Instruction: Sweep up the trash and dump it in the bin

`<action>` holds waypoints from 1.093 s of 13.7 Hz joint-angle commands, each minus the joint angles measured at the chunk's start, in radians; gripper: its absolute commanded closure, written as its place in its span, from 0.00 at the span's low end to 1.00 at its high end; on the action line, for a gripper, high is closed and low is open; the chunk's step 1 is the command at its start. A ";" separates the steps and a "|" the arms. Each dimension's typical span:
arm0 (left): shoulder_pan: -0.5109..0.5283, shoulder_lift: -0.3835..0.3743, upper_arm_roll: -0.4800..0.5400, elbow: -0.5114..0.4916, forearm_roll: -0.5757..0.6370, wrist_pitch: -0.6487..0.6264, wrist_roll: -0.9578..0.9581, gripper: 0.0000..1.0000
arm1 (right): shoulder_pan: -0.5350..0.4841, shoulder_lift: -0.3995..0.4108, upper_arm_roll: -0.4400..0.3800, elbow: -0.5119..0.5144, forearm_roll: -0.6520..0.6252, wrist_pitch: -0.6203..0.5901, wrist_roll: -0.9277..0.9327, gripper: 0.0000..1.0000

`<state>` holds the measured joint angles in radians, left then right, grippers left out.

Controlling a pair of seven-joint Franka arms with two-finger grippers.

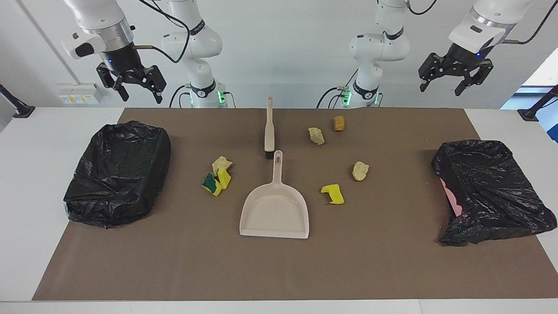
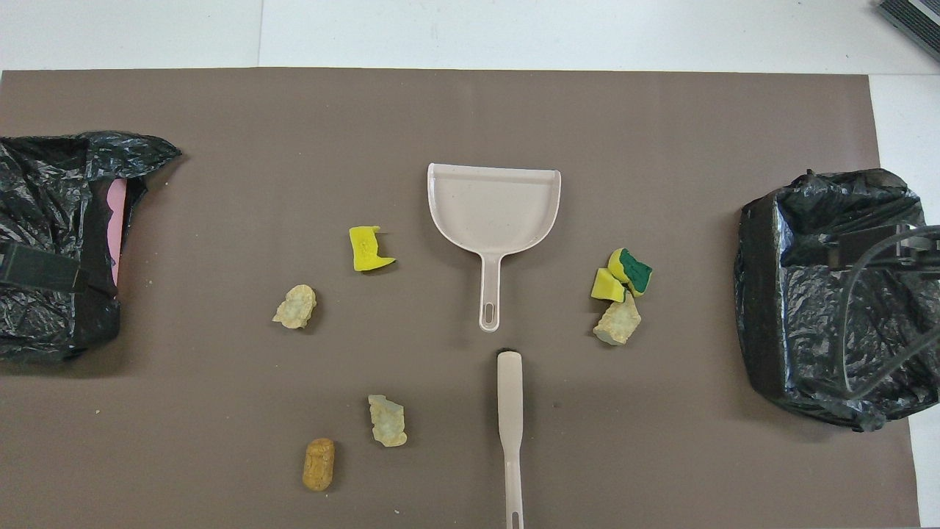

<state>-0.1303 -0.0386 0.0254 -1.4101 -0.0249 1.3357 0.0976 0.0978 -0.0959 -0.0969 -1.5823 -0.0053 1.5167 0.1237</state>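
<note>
Trash [image 1: 332, 194]: scraps lying loose on the table [image 1: 392, 270], below both my hands. Left hand [image 1: 454, 81] and right hand [image 1: 133, 87]: raised, fingers apart, holding nothing.

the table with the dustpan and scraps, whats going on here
Nothing is being handled yet. Both arms wait, raised: the left tool and the right tool hang open and empty. The dustpan and brush lie untouched mid-mat, trash scraps scattered around them, and a black-bagged bin at each end.
</note>
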 commanded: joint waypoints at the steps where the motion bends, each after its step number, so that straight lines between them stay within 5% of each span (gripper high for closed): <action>1: -0.003 -0.021 0.004 -0.024 -0.003 0.003 0.002 0.00 | -0.017 -0.021 0.005 -0.019 0.027 -0.018 -0.027 0.00; 15: -0.009 -0.050 -0.013 -0.066 -0.006 0.005 -0.004 0.00 | -0.018 -0.027 -0.001 -0.027 0.027 -0.018 -0.029 0.00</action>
<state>-0.1301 -0.0472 0.0178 -1.4250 -0.0250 1.3357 0.0974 0.0967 -0.1005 -0.1004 -1.5883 -0.0053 1.5125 0.1237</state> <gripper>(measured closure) 0.000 0.000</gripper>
